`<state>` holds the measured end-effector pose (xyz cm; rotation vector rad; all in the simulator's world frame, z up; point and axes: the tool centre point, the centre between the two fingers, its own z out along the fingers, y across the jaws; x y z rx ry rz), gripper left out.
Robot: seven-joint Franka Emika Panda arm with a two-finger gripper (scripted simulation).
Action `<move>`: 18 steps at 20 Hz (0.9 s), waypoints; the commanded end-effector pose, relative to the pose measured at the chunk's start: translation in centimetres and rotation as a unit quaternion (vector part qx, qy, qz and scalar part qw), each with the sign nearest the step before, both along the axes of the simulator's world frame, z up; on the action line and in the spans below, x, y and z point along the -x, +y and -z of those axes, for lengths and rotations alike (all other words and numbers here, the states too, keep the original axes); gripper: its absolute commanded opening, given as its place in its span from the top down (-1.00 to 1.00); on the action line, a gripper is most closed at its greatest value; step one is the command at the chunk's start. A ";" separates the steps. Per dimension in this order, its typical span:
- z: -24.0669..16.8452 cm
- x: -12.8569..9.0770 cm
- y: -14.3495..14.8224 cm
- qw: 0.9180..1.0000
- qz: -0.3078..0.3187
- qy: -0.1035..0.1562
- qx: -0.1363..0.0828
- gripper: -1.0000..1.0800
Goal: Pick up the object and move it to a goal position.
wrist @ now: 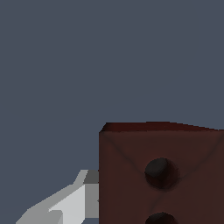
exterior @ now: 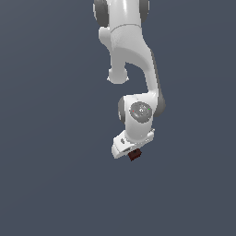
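The object (exterior: 135,156) is a small dark red-brown block, much narrower than the white hand. In the exterior view it sticks out from the end of my gripper (exterior: 131,151), below the wrist, against the plain grey-blue ground. In the wrist view the block (wrist: 162,175) fills the near corner of the picture, with two dark holes on the face turned to the camera. One grey-white finger (wrist: 72,203) lies against its side. The other finger is out of view. The gripper is shut on the block.
The white arm (exterior: 131,55) comes down from the top of the exterior view. Around it there is only a flat grey-blue surface (exterior: 46,138). No goal marker shows in either view.
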<state>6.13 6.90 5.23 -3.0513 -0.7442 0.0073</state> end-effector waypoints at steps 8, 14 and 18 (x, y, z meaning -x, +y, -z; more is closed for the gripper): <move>-8.3 -0.3 -6.0 1.000 0.000 -0.002 0.000 1.00; -14.3 -0.5 -10.3 1.000 0.000 -0.002 -0.001 1.00; -18.2 -0.7 -13.1 1.000 0.000 -0.002 -0.001 1.00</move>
